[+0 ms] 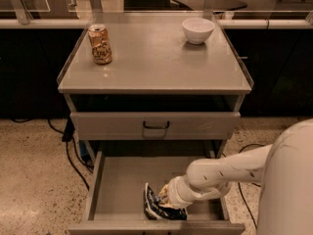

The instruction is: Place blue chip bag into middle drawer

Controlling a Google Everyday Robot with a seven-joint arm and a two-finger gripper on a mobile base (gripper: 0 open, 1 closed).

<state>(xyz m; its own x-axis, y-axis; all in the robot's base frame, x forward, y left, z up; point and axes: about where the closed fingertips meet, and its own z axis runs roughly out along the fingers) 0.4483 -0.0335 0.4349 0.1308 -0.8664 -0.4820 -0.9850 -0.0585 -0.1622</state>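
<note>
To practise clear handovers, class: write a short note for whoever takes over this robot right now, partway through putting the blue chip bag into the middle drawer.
Gripper: the gripper is low inside the open middle drawer, against the right side of the blue chip bag.
Things: the bag stands on edge near the drawer's front wall. The tan can and white bowl sit on the cabinet top, away from the arm.
Done: the bag is within the drawer's walls.
Left: probably leave the bag there and lift the arm clear of the drawer.
</note>
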